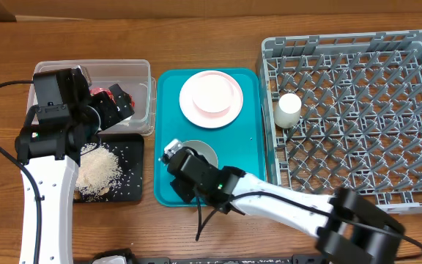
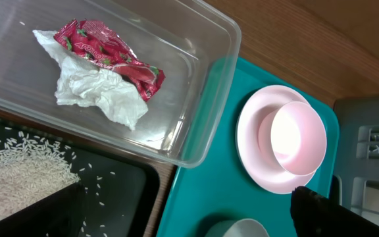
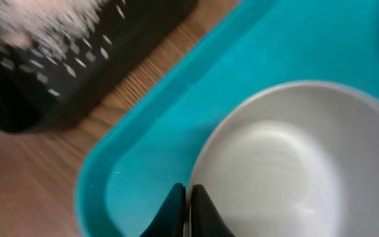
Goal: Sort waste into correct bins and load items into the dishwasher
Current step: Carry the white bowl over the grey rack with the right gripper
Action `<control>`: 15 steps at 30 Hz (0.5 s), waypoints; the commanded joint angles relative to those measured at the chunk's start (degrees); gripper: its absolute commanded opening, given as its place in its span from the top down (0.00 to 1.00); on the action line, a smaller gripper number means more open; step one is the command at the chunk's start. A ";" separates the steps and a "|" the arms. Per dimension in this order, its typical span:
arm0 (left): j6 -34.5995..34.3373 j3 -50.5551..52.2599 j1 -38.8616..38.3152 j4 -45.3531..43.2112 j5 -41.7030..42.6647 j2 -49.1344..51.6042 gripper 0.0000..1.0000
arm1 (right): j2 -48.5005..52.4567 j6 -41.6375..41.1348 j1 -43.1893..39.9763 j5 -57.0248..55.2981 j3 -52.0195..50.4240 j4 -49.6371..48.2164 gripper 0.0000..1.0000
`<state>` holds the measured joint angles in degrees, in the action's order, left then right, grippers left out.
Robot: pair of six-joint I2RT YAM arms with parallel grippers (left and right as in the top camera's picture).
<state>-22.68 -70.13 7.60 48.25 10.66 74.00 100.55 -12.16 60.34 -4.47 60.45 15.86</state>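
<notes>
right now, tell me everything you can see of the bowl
The bowl is round, white and plain, smooth and glossy like ceramic, and looks empty. It sits upright on the teal tray, at the end away from the stacked pink plates. The right gripper is shut on its rim, one finger inside and one outside. Nothing else touches it. The wrist view is blurred, so finer detail is unclear.
</notes>
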 commanded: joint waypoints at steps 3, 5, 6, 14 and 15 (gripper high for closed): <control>0.61 -0.44 -0.07 -0.07 -0.57 -0.50 0.00 | -12.20 0.39 -2.97 0.48 0.83 -0.26 0.96; 0.61 -0.44 -0.07 -0.07 -0.57 -0.50 0.00 | -16.39 0.39 -5.27 0.74 0.83 0.11 0.96; 0.61 -0.44 -0.07 -0.07 -0.57 -0.50 0.00 | -18.73 0.42 -6.95 1.60 0.83 0.61 0.96; 0.61 -0.44 -0.07 -0.07 -0.57 -0.50 0.00 | -32.44 1.40 -29.92 31.76 0.83 6.36 0.96; 0.61 -0.44 -0.07 -0.07 -0.57 -0.50 0.00 | -33.14 0.70 -33.68 37.83 0.83 6.97 0.96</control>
<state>-22.65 -70.13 7.60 48.27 10.63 74.00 69.60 -11.57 33.23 14.98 60.45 22.22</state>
